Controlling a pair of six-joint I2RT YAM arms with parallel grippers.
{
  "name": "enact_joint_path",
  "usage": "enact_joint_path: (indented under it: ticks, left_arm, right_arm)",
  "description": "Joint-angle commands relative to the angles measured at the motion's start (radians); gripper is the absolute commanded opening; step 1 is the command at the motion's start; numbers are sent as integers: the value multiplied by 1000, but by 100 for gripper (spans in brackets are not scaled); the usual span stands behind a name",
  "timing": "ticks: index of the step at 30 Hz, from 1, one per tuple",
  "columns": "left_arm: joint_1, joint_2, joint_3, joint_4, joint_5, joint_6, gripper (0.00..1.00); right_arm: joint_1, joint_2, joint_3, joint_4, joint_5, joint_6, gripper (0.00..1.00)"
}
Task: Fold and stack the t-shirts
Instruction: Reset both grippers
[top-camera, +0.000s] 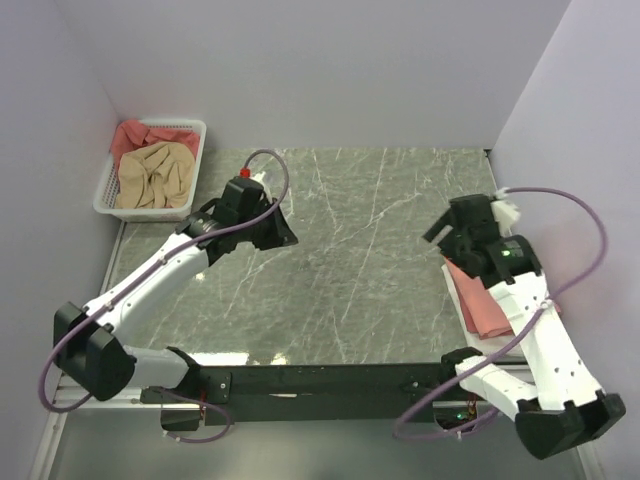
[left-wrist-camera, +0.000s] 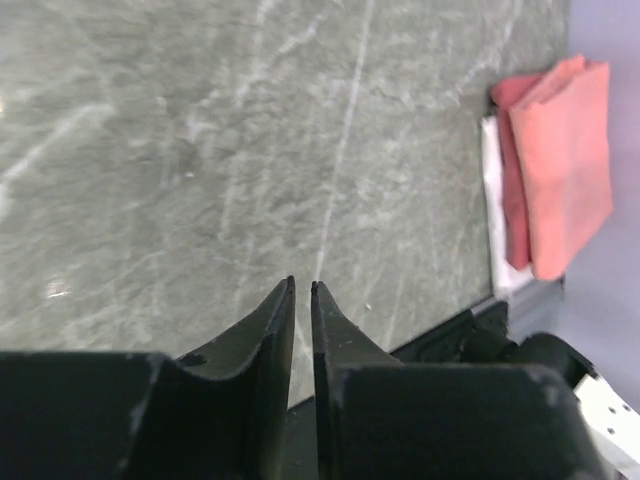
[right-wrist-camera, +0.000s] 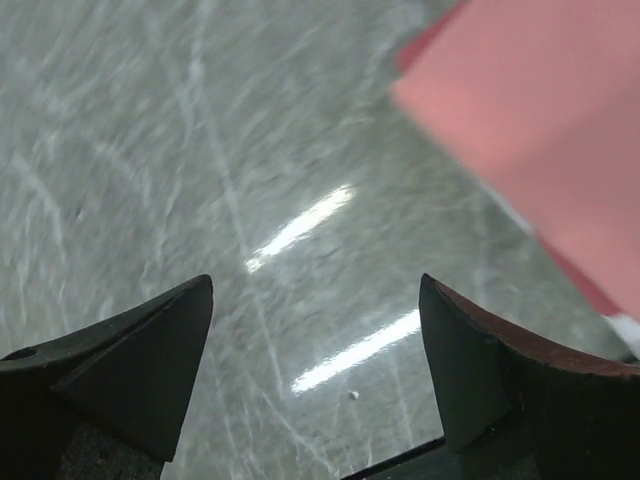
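Right gripper (right-wrist-camera: 315, 290) fills the bottom of its own wrist view, jaws spread wide and empty, poised over the grey-green marbled table (top-camera: 360, 270) just beside the folded salmon-pink t-shirt (right-wrist-camera: 540, 120). That shirt lies on a darker red one at the table's right edge. The left gripper (left-wrist-camera: 302, 284) hangs above the table's left half with only a thin slit between its jaws, gripping nothing.

Two unfolded shirts, a beige-tan t-shirt (top-camera: 155, 178) on a rose-red t-shirt (top-camera: 133, 135), sit crumpled in the white basket (top-camera: 104, 192) at the far left corner. Judging by this, the next step is fetching one, and the left arm is nearer. It should open wider before going in, pinch the tan shirt at a shoulder or hem rather than a bunched wad, and lift straight up (the light basket could tip or follow). The right arm should rise clear without brushing the stack.

No brand, label or writing is legible anywhere.
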Motion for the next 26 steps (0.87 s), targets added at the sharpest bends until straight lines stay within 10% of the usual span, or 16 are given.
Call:
enact_joint_path:
  ticks: [1,11,26]
  left_arm:
    - [2,-85,-55,37,-128,-16,19]
    - [4,-289,-227,74,-314,-63,22]
    - [4,-413,-300,65,-425,-71,22]
  right_arm:
    - [184,7,-32,176,35,37,90]
    - [550,67,-64,384,105,-48,91]
    - [625,25,-233,524,-4,-169,92]
